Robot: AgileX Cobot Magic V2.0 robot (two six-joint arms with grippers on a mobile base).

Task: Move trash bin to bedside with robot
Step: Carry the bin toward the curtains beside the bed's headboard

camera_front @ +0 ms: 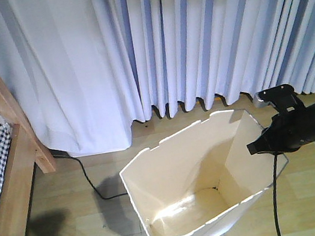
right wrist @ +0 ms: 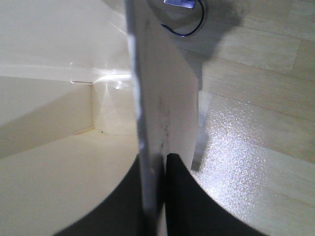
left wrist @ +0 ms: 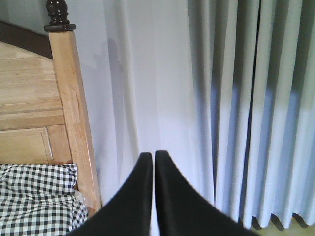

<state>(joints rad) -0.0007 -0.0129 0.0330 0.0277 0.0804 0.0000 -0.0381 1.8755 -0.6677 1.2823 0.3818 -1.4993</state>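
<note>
Right hand [right wrist: 156, 160] clamps the thin right wall of the trash bin [camera_front: 180, 175].
A pale curtain [camera_front: 191, 32] hangs behind; the trash bin stands on the wood floor [camera_front: 73, 230], apart from the bedside [camera_front: 18, 173] at my left. My left hand [left wrist: 152, 153] faces the curtain, fingers together.

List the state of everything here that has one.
Cream thin-walled plastic trash bin: standing upright, empty, one wall pinched.
Black right gripper: shut on the bin's wall.
Black left gripper: shut, holding nothing.
Pale pleated curtains: drawn closed.
</note>
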